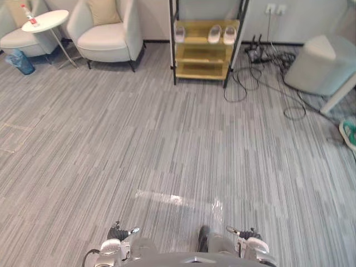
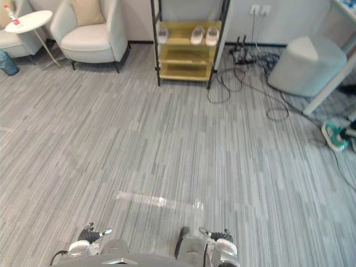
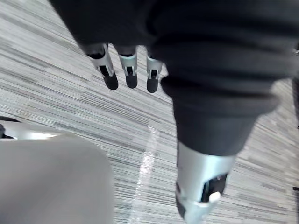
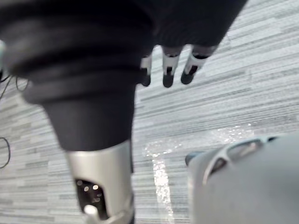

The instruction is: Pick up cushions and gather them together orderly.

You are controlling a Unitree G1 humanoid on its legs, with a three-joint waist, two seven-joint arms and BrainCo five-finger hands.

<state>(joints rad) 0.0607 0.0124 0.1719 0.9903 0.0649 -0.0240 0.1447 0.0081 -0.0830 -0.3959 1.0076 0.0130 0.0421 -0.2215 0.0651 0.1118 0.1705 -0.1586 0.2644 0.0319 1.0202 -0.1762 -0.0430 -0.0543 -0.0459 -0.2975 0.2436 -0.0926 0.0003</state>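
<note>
My left robot hand [image 3: 131, 72] and right robot hand [image 4: 168, 74] hang with fingers loosely straight, holding nothing, well apart from the armchair [image 1: 108, 41]. A tan cushion [image 1: 103, 11] leans against that armchair's back.

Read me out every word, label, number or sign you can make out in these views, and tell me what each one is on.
No text here is readable.
Bottle on the round side table: a red patch, maybe a label, too small to read.
Slippers on the wooden shelf: no print visible.
Wall socket: no marking legible.
</note>
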